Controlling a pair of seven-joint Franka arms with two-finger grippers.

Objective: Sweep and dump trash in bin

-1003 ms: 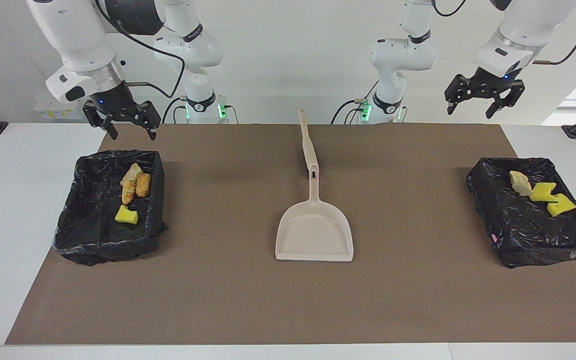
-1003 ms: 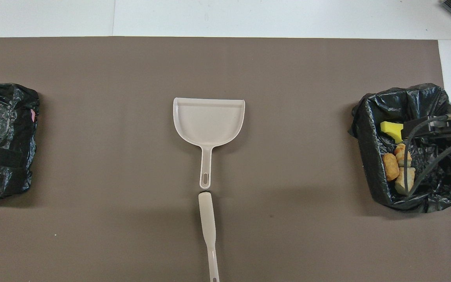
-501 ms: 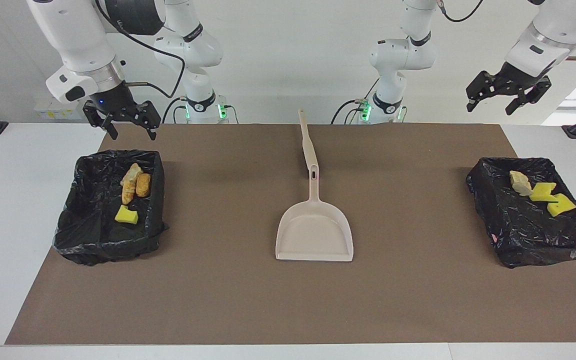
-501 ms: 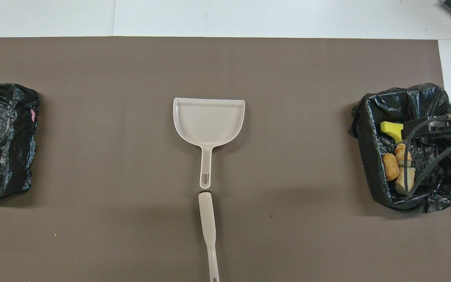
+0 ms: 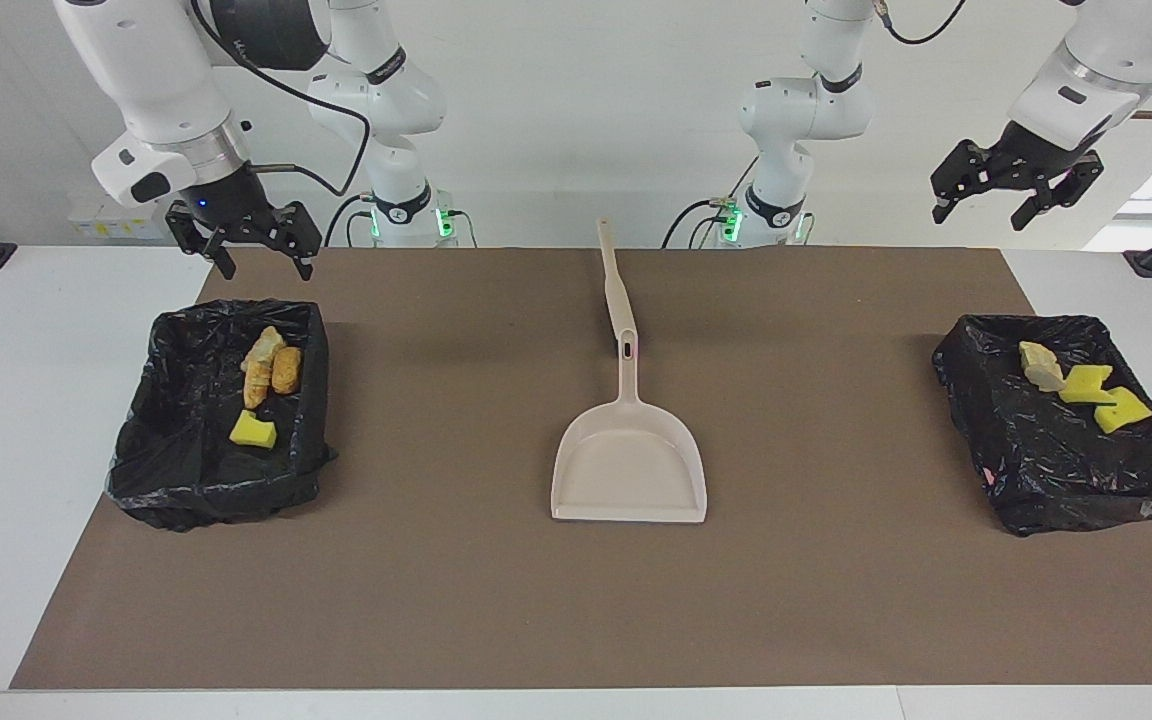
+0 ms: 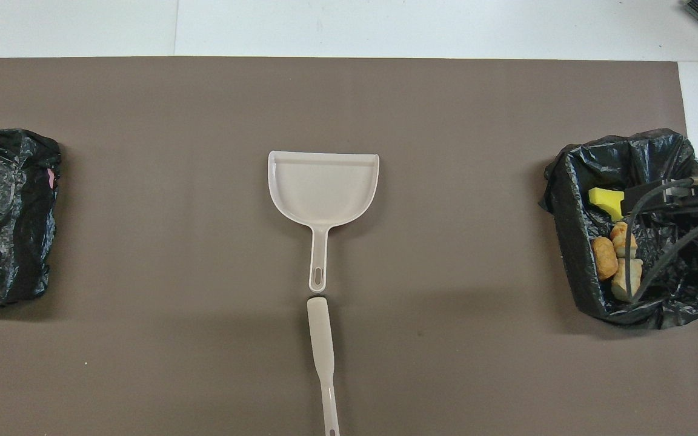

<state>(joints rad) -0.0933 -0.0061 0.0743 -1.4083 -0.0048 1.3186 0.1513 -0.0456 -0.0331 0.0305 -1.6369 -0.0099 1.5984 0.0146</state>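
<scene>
With trash (image 5: 258, 380) binned, both tools lying on the mat

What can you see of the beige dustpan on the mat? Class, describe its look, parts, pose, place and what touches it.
The dustpan is pale beige, plastic-looking, with a wide shallow scoop and a slim handle with a hanging slot near its end. It lies flat and empty on the brown mat at mid-table, between the two black-lined bins, handle pointing toward the robots. A matching beige brush lies in line just past the handle's end, with a tiny gap. No gripper touches it.
</scene>
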